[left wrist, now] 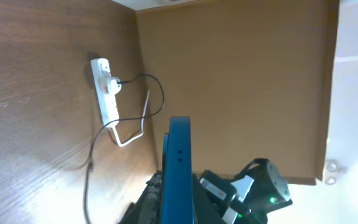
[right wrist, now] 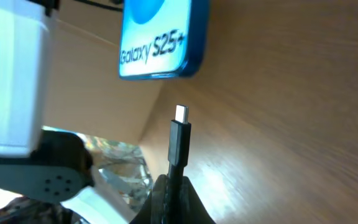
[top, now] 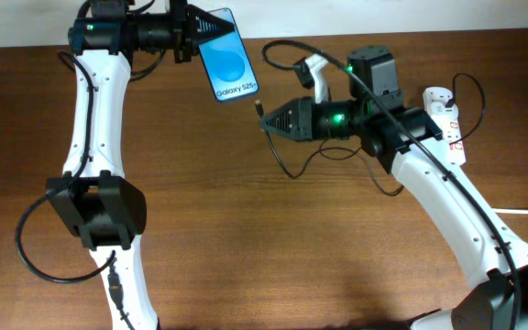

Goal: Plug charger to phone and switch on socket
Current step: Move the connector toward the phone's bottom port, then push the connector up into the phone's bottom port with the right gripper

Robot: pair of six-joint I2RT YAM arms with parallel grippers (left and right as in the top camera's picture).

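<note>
Over the wooden table (top: 246,238), left gripper (top: 193,35) clamps the phone (top: 229,57) steady; right gripper (top: 269,119) pinches the charger (right wrist: 179,137), aimed at its port.

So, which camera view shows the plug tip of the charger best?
The right wrist view: the plug tip is close and sharp, apart from the phone. Overhead, it is only a tiny speck. In the left wrist view, I cannot find it.
</note>
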